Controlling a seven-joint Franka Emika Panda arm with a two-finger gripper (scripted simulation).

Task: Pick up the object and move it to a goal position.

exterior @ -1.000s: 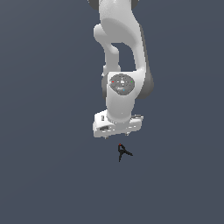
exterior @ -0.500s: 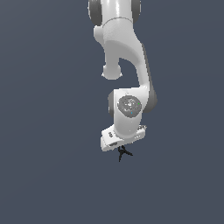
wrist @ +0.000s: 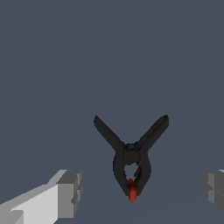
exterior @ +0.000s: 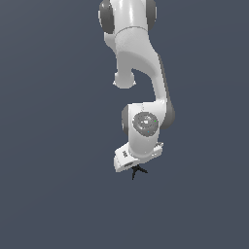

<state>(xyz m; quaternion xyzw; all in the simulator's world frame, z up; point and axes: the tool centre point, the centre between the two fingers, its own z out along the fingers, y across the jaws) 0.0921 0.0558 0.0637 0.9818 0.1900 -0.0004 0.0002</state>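
Observation:
The object is a tiny black clamp (wrist: 130, 157) with two splayed prongs and a red-orange tip, lying on the dark floor. In the exterior view the clamp (exterior: 138, 171) pokes out just under the white hand. My gripper (wrist: 140, 190) is open, its grey fingertips (wrist: 70, 192) standing wide apart on either side of the clamp's red end, not touching it. In the exterior view the gripper (exterior: 132, 168) is right above the clamp and its fingers are mostly hidden by the hand.
A plain dark grey floor (exterior: 58, 194) spreads all around. The white arm (exterior: 138, 73) rises above the hand in the exterior view.
The arm has come down and toward the clamp; the hand, which stood above and apart from it a second ago, now sits right over it.

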